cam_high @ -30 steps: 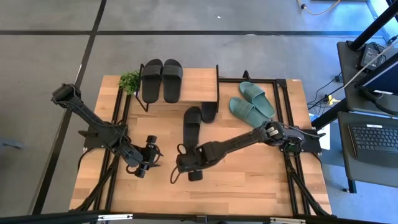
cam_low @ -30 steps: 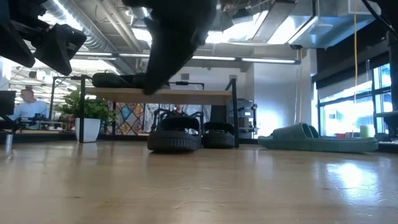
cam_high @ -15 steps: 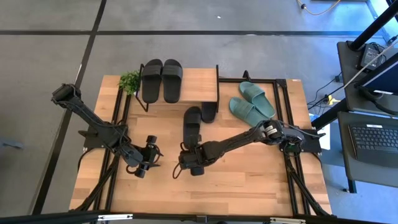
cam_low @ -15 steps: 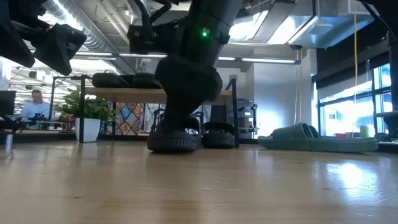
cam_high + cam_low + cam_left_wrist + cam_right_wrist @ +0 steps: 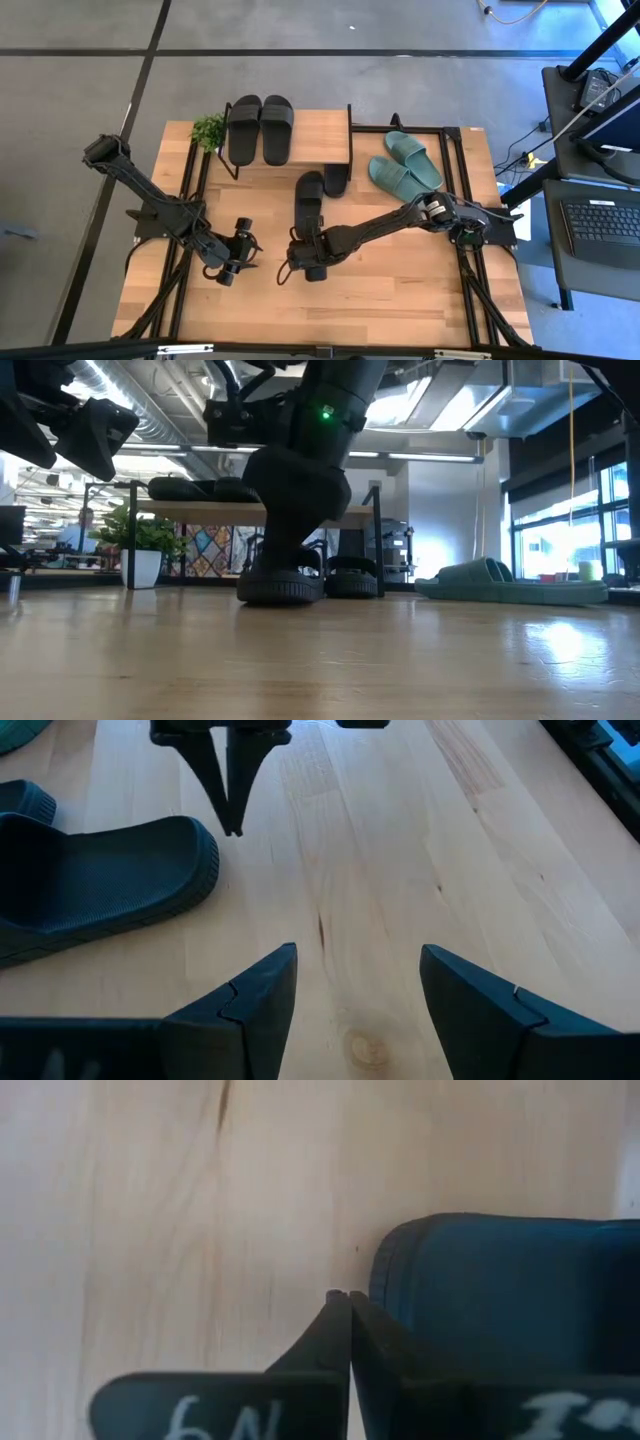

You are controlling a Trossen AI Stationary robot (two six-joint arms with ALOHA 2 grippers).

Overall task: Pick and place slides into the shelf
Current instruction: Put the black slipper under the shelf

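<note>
A black slide (image 5: pixel 309 200) lies flat on the table in front of the shelf (image 5: pixel 318 140), heel toward the near edge. My right gripper (image 5: pixel 297 265) is shut, fingers pointing down, right beside that heel (image 5: pixel 480 1280), with nothing between the fingers (image 5: pixel 232 825). My left gripper (image 5: pixel 235 255) hovers open to the left of it (image 5: pixel 355 955), holding nothing. Two black slides (image 5: pixel 260 128) lie on the shelf's top board. Another black slide (image 5: pixel 337 178) sits under it. Two teal slides (image 5: pixel 404 163) rest on the table right of the shelf. My right gripper stands with its shut fingertips (image 5: pixel 334 1305) close against the rim of the black slide's heel end (image 5: pixel 385 1270), coming from above. The slide lies flat on the table. I cannot tell whether the fingers touch it.
A small green plant (image 5: pixel 208 128) stands at the shelf's left corner. Black metal rails (image 5: pixel 462 200) run along both sides of the table. Bare wood lies open along the near edge (image 5: pixel 400 300). The low view shows the room beyond the table.
My right gripper has gone down and toward the far edge, up to the heel of the black slide on the table, and has shut with nothing between its fingers. The slide has stayed in place.
</note>
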